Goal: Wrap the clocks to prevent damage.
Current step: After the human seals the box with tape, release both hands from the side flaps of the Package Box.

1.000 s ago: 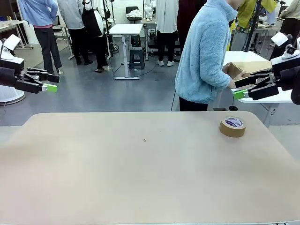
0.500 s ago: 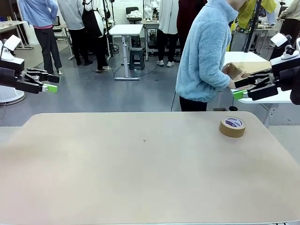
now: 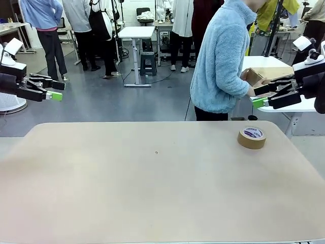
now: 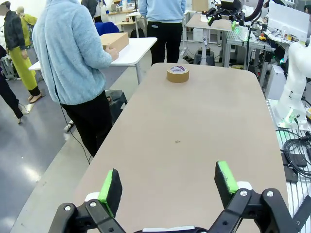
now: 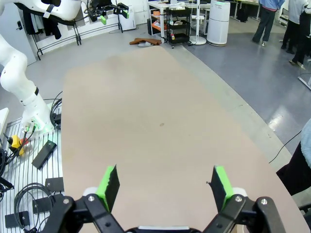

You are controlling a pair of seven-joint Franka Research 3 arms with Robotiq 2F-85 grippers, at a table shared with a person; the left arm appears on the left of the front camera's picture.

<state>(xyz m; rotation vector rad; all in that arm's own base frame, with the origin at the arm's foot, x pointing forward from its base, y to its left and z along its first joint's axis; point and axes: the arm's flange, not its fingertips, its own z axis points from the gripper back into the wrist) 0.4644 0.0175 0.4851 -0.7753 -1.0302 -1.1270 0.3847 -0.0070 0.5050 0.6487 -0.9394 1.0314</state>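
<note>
The clocks are out of view. My left gripper (image 3: 57, 90) hangs open above the left part of the table, with nothing between its green pads (image 4: 111, 183). My right gripper (image 3: 260, 96) hangs open above the right part of the table, also with nothing in it; in the right wrist view its fingers (image 5: 108, 180) frame the bare tabletop. A person in a light blue fleece (image 3: 221, 61) stands at the far side, turned towards a side table, with their hands on a cardboard box (image 3: 254, 76).
A brown tape roll (image 3: 252, 137) lies flat near the far right corner of the beige table (image 3: 152, 183). The white side table (image 4: 131, 51) with the box stands just beyond that corner. Other people and tables stand farther back.
</note>
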